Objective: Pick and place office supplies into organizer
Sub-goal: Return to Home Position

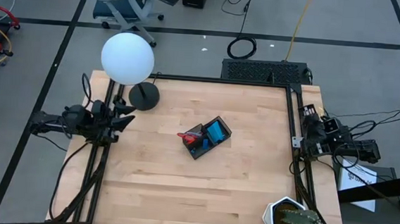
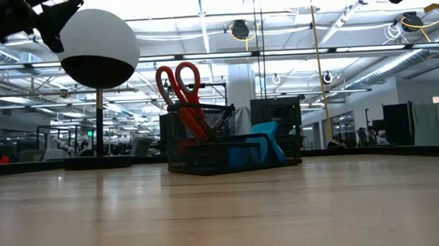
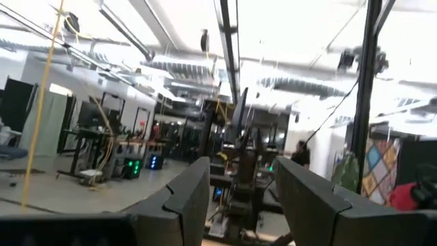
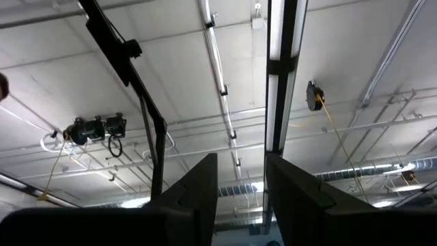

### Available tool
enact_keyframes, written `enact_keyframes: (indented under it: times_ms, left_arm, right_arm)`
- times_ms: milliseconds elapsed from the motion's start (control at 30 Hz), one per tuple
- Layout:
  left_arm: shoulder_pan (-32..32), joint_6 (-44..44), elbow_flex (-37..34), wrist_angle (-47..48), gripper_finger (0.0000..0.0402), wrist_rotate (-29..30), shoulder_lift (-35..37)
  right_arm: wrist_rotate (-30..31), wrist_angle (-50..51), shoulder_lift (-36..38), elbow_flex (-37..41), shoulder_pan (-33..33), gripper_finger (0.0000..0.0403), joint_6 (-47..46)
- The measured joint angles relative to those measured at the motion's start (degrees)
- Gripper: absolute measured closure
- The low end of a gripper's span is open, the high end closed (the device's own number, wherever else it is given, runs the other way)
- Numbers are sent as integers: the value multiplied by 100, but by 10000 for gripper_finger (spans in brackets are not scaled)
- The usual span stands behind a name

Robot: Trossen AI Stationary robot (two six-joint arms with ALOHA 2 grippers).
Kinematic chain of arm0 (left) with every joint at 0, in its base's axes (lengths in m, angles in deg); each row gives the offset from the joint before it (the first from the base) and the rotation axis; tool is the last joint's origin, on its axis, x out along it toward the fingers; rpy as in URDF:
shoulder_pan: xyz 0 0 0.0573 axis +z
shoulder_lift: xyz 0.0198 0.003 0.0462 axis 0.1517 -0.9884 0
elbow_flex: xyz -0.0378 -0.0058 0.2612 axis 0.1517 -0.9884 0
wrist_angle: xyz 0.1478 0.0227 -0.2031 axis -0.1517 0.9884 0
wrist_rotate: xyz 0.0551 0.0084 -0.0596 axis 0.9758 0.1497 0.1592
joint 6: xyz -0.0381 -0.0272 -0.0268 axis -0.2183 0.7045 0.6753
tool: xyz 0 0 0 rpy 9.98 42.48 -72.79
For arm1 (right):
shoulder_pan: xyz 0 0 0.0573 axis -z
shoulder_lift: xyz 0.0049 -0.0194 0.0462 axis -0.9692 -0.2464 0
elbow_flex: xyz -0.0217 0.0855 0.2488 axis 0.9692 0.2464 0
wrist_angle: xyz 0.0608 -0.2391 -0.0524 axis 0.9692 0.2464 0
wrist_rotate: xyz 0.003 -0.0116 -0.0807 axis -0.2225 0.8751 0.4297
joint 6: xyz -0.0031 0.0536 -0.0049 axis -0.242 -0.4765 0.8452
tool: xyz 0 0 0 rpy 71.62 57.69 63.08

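Left gripper (image 3: 240, 167) is sitting at the left edge of the table (image 1: 180, 188) in the overhead picture, mid-height of the frame, just below the lamp base (image 1: 145, 95). Its jaws are standing parted by a moderate gap, gripping nothing and touching nothing. Right gripper (image 4: 240, 158) is sitting opposite at the right table edge, pointing up at the ceiling, with its jaws parted slightly narrower and likewise carrying nothing. Black mesh desk organizer (image 1: 209, 138) is lying at centre frame, turned diagonally, well apart from both arms. Red-handled scissors (image 2: 180, 84) are standing upright at its left end in the low view, handles poking above the rim, and a blue curved object is sitting inside toward the right. Nothing loose is showing on the tabletop, so I'm reading the sorting as done and the step in hand as both arms going to home pose. Next move is calling for no grasp. It only needs the arms settling at rest, clear of the white lamp globe (image 1: 127, 57) at upper left and the potted cactus (image 1: 295, 219) at lower right. I'm not making out the smaller supplies inside the mesh.
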Motion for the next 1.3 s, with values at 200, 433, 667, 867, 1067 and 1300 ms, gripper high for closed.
enact_keyframes:
  times_ms: [200,433,667,867,1067,1300]
  left_arm:
    - [-2,-18,-440,-369,231,-255,-7]
    - [-2,-160,-472,-195,231,-284,-7]
    - [-2,-256,-472,382,231,-297,-7]
    - [-2,-371,-472,866,231,-393,-7]
    - [-2,-534,-472,1379,231,-393,-9]
    - [-2,-491,-463,1930,231,-417,-14]
  right_arm:
    - [-4,130,-2,2,0,286,-68]
    - [-4,539,-2,4,0,286,-239]
    - [4,1505,-2,4,0,286,-170]
    - [-2,2702,-2,4,0,286,-192]
    - [-5,3846,-2,4,0,286,-190]
    - [-9,4779,-4,4,0,286,-175]
